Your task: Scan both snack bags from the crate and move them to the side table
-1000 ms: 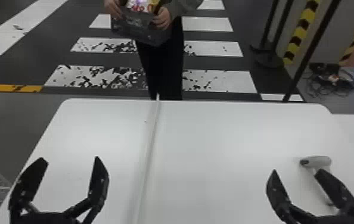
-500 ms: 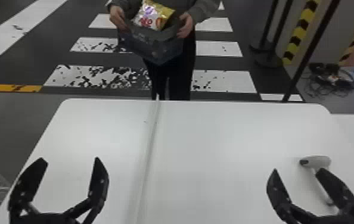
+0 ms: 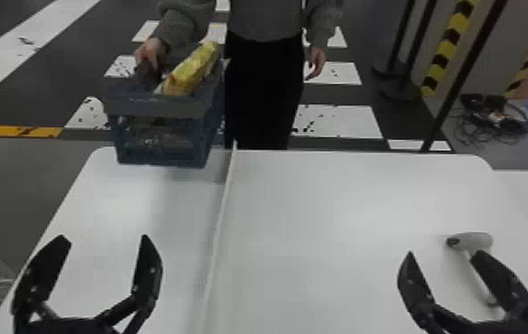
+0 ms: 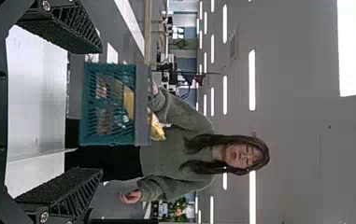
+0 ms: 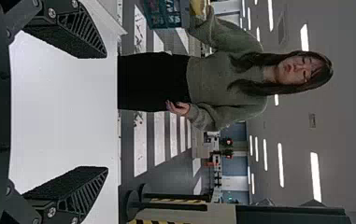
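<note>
Crate [image 3: 161, 106] upright at the far left of the tabletop [image 3: 343, 208], over the edge; can't tell if it touches down. One person's hand [image 3: 147, 55] holds it by the rim, I judge to set it within my reach without spilling.

One yellow bag [image 3: 192, 71] leans out of the top. More packaging shows through the slats — too muddled to count a second bag for certain.

My left claw [image 3: 105, 239] and right claw [image 3: 445, 253]: both spread, both empty, at the near side, likely to leave room for the crate. One scanner [image 3: 476, 242] lies beside the right claw, handle running toward me, presumably so that claw can scan while the other presents bags.

Tally: one crate, one scanner, two claws, one sure bag of two wanted. Next, I'd wait until the hand lets go.
</note>
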### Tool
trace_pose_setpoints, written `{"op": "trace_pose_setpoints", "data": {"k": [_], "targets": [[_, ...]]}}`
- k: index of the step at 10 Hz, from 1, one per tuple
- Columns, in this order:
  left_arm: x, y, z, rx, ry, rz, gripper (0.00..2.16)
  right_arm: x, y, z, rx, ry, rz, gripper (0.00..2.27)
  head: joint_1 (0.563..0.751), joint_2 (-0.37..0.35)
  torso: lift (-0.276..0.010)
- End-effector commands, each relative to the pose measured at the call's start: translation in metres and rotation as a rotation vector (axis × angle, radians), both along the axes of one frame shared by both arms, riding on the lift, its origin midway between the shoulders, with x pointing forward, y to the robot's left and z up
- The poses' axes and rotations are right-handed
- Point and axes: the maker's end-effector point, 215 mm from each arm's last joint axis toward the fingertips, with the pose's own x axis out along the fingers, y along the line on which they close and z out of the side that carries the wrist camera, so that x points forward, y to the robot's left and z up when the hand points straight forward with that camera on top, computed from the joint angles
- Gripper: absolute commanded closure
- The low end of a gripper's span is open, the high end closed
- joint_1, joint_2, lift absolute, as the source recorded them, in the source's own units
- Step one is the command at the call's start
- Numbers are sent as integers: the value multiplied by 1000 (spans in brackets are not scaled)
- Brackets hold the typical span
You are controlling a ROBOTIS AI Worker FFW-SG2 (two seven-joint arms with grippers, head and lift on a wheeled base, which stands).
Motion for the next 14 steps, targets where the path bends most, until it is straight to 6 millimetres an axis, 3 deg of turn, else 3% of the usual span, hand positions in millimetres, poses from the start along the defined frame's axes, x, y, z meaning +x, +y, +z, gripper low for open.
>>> {"op": "trace_pose_setpoints", "data": {"k": [1, 10, 12, 14], "targets": [[0, 0, -2, 1, 3, 0, 90, 0, 0, -1, 0, 1, 1, 140, 695, -9, -95], [2, 3, -9, 5, -7, 2, 90, -1, 1, -5, -3, 11, 3, 140, 695, -4, -95], [16, 12, -5, 36, -30, 8, 83, -3, 1, -5, -5, 12, 5, 140, 695, -1, -95], [50, 15, -15, 61, 32, -5, 90, -4, 2, -4, -9, 11, 7, 140, 695, 9, -95]]}}
